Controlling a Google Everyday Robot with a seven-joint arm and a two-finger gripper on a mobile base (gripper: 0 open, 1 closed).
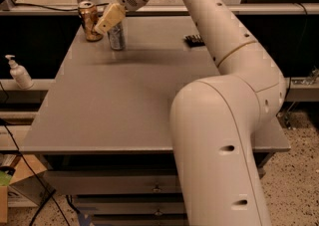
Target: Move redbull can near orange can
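The redbull can (117,37), slim and silver with blue low on its side, stands upright on the grey table (124,95) near its far left corner. The orange can (89,21), tan-orange with a silver top, stands just left of it and a little farther back, a small gap apart. My gripper (110,18) is at the top of the redbull can, coming from above and the right, and hides the can's top. My white arm (224,51) arches over the right side of the table.
A small black object (194,40) lies on the table to the right of the cans. A white pump bottle (20,73) stands on a ledge left of the table. Drawers (114,185) sit under the table, and a cardboard box (15,180) stands at lower left.
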